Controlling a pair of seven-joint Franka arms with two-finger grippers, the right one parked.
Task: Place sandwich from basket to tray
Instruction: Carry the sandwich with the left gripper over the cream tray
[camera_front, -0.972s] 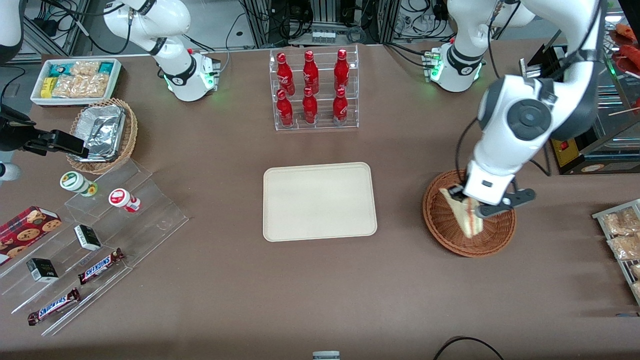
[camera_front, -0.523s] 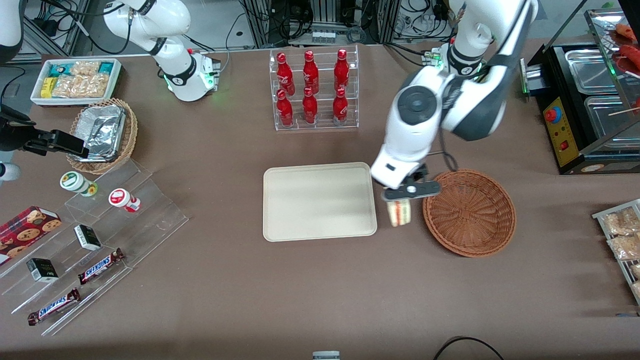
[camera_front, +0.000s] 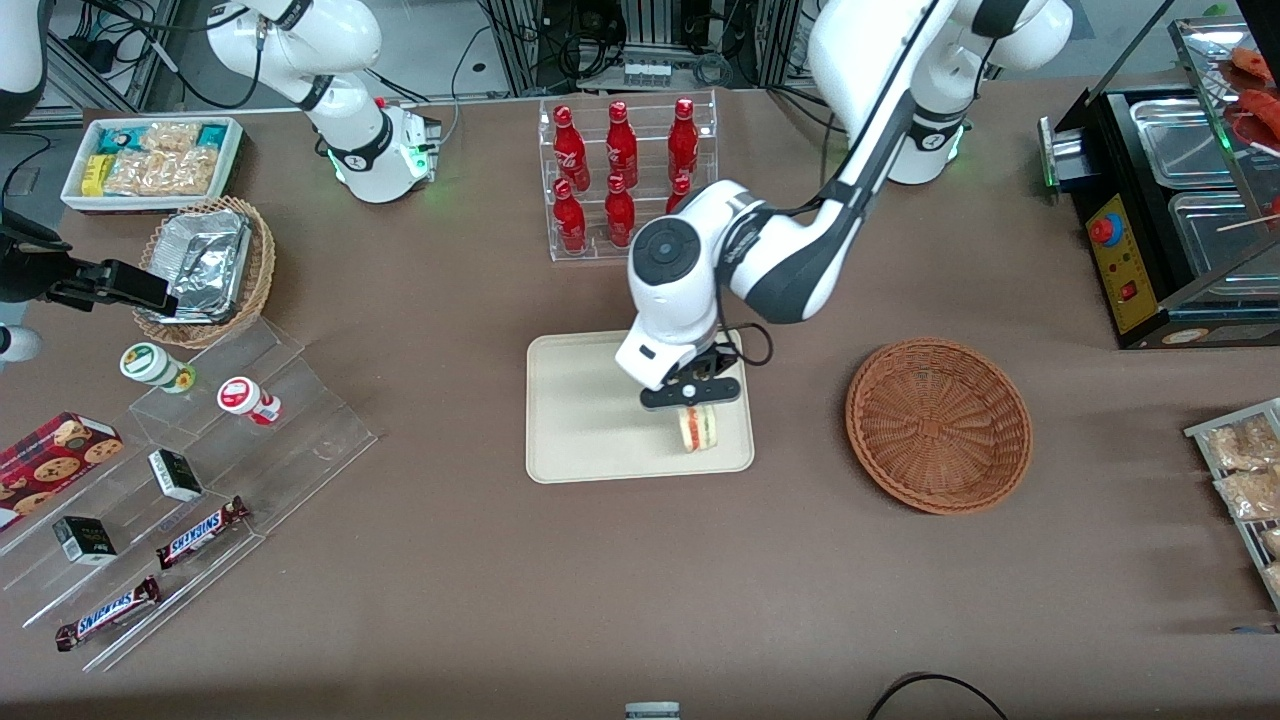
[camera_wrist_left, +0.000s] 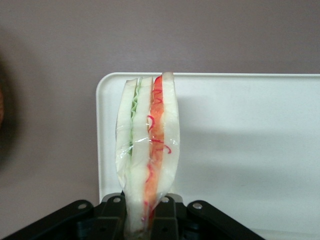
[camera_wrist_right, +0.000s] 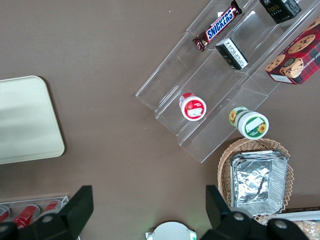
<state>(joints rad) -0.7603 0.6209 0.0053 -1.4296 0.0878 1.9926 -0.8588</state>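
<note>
Brown table (camera_front: 420, 560), gripper (camera_front: 692, 396) over tray (camera_front: 585, 400) corner nearest basket (camera_front: 938, 425), fingers pinching sandwich (camera_front: 698, 428) upright, filling edge down, basket empty, toward working arm's end.

You've got the sandwich (camera_front: 698, 428) pinched in the gripper (camera_front: 692, 400), wedge hanging edge-down with red and green filling showing, over the cream tray's (camera_front: 590, 420) corner nearest the basket (camera_front: 938, 425), which sits round, woven and reddish-brown beside it.
</note>
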